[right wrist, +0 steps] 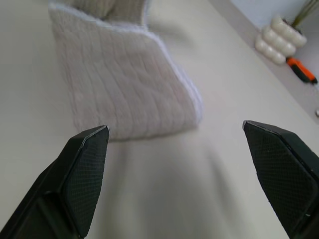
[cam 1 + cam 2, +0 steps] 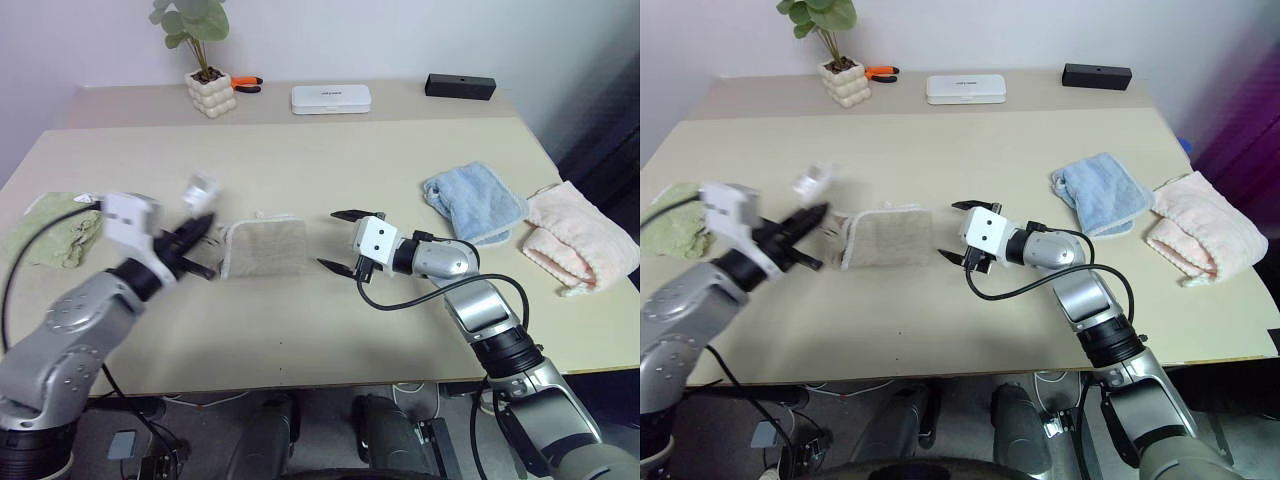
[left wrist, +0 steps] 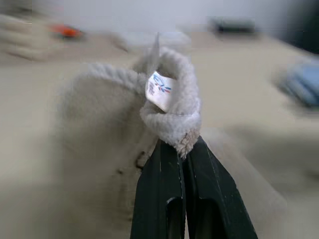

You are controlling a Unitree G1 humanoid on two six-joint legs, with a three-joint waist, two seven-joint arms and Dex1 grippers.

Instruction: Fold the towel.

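Tabletop (image 2: 300, 150): towel (image 2: 265, 247) corner pinched in left pincer (image 2: 203, 245), wide-open right pincer (image 2: 340, 240) beside it.

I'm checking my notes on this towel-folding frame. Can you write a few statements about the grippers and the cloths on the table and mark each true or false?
1. The left gripper is shut on the beige towel's corded edge. True.
2. The right gripper is clamped on the beige towel. False: its jaws stand open, short of the towel.
3. A light blue towel lies on the robot's right side of the table. True.
4. The pale green towel is stacked on the beige towel. False: it lies apart, near the table's left edge.
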